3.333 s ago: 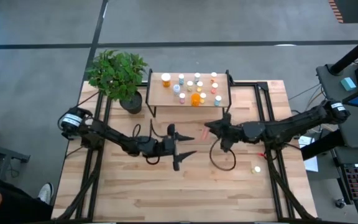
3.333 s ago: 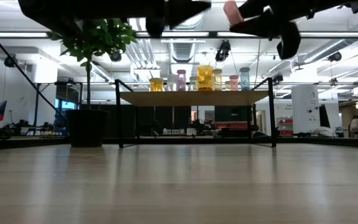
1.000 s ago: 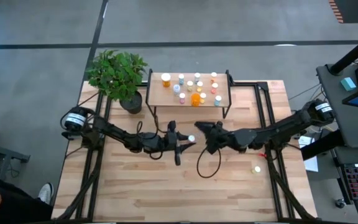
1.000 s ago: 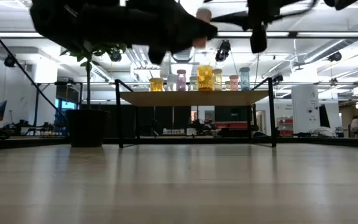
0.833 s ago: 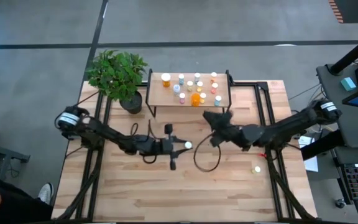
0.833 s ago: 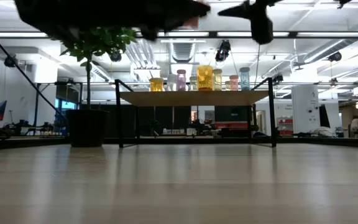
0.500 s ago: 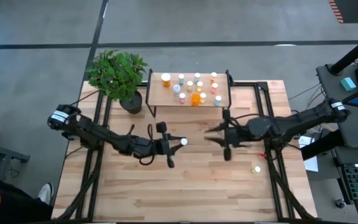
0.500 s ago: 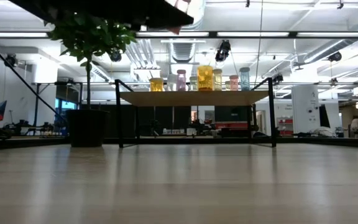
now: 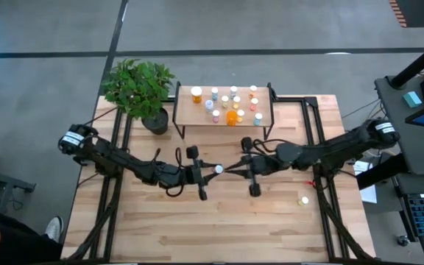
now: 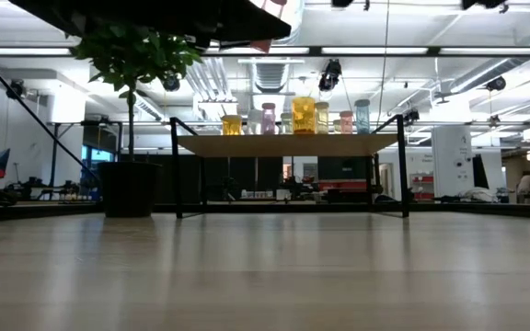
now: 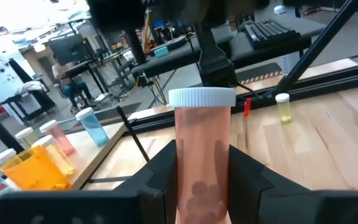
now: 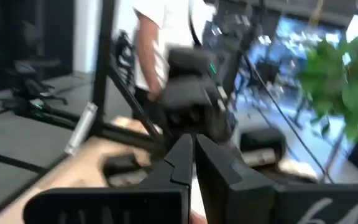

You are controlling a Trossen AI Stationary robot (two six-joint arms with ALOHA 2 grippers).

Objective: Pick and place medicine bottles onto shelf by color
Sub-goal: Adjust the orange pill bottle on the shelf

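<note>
With the pink medicine bottle (image 11: pixel 202 155) now clamped in the left gripper (image 9: pixel 206 171) above the table's middle, the right gripper (image 9: pixel 235 169) has let go and snapped shut empty just beside it, so the shelf (image 9: pixel 190 114) placement likely falls to the left arm.
</note>
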